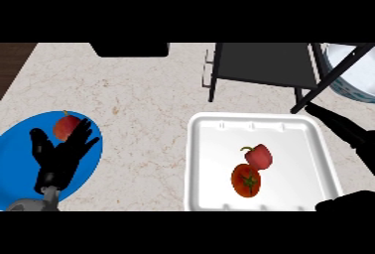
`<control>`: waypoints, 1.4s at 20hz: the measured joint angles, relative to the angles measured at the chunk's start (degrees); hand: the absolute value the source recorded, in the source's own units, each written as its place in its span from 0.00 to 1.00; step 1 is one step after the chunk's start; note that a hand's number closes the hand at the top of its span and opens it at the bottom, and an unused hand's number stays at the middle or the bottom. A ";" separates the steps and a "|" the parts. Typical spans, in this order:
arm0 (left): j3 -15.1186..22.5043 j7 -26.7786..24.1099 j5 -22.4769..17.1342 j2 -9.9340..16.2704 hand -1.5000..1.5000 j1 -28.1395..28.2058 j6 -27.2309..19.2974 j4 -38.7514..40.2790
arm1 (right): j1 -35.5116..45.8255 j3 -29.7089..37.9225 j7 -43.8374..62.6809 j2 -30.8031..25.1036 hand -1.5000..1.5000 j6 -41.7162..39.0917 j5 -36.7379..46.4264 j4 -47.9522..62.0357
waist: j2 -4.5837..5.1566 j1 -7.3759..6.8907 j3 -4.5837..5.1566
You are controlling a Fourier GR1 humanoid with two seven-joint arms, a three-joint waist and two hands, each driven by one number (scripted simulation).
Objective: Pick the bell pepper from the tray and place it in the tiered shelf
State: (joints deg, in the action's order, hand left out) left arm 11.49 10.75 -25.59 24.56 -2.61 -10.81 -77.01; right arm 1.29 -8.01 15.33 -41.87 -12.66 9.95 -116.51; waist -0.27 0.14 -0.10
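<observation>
Marble counter, white tray with unlabelled bell pepper, tomato

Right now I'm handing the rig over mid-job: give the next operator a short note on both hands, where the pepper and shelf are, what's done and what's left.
Left hand: open, fingers up, resting over the blue plate at lower left, holding nothing.
Right hand: at the right edge, beside the white tray; fingers too dark to read.
Bell pepper: in the tray, touching the tomato lying just nearer the robot.
Tiered shelf: beyond the tray; nothing shows on its dark top.
Done: nothing yet.
Left: grasp the pepper, lift it clear of the tomato, place it in the shelf.
</observation>
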 measured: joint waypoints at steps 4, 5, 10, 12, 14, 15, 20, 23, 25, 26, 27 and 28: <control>-0.50 -0.75 0.89 -0.82 0.50 -0.59 0.85 1.22 | 4.14 -5.90 9.96 4.35 0.00 1.32 7.37 -0.90 | 0.05 -0.40 -0.08; -0.90 -0.42 0.91 -0.63 0.50 -1.13 1.23 1.73 | 5.03 -7.59 12.40 5.59 0.00 1.36 9.14 -0.91 | 0.06 -0.43 -0.08; -1.18 -0.53 2.74 -2.13 0.50 -1.12 0.53 1.56 | 7.19 -13.63 18.65 9.85 0.00 -0.18 16.42 1.28 | 0.07 -0.48 -0.13; -1.22 -0.79 3.46 -2.74 0.50 -0.38 0.51 0.76 | 7.51 -14.84 19.05 11.14 0.00 -0.74 18.82 2.71 | 0.05 -0.45 -0.13; -1.64 -0.04 3.82 -3.04 0.50 -0.34 0.56 0.39 | 7.87 -16.23 20.00 12.77 0.00 -1.23 21.40 4.05 | 0.07 -0.43 -0.13; -1.66 0.40 4.17 -3.23 0.50 -0.09 0.39 -0.20 | 8.29 -16.20 20.95 13.24 0.00 -2.10 22.03 4.30 | 0.09 -0.41 -0.11; -3.32 1.02 5.11 -3.96 0.50 0.29 1.81 -0.22 | 5.08 -16.79 22.52 15.37 0.00 -2.38 27.56 3.17 | 0.08 -0.17 -0.08; -3.78 2.50 6.46 -5.02 0.50 -0.11 1.42 -0.57 | 5.03 -16.64 22.08 17.10 0.00 -2.52 30.84 4.59 | 0.09 -0.20 -0.10; -4.57 2.80 6.83 -5.34 0.50 -0.48 1.98 -0.32 | 3.13 -17.37 21.95 17.86 0.00 -1.86 33.48 3.99 | 0.08 -0.14 -0.09; -5.12 2.62 7.03 -5.47 0.50 -0.92 2.61 0.64 | 2.57 -17.23 21.12 18.14 0.00 -1.57 34.32 4.48 | 0.06 -0.13 -0.12; -5.44 2.49 7.37 -5.63 0.50 -0.86 3.13 0.67 | 2.81 -17.08 20.46 19.08 0.00 -1.16 35.22 5.68 | 0.07 -0.15 -0.12; -5.81 3.35 7.35 -5.70 0.50 -1.63 3.52 0.91 | 2.79 -17.40 19.94 19.93 0.00 -0.58 36.23 6.85 | 0.08 -0.16 -0.11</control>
State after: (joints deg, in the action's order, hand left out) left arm 5.68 14.10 -18.24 18.86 -4.25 -7.30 -76.10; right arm 4.08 -25.41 35.27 -21.94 -13.24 46.17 -109.66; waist -0.18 -0.02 -0.20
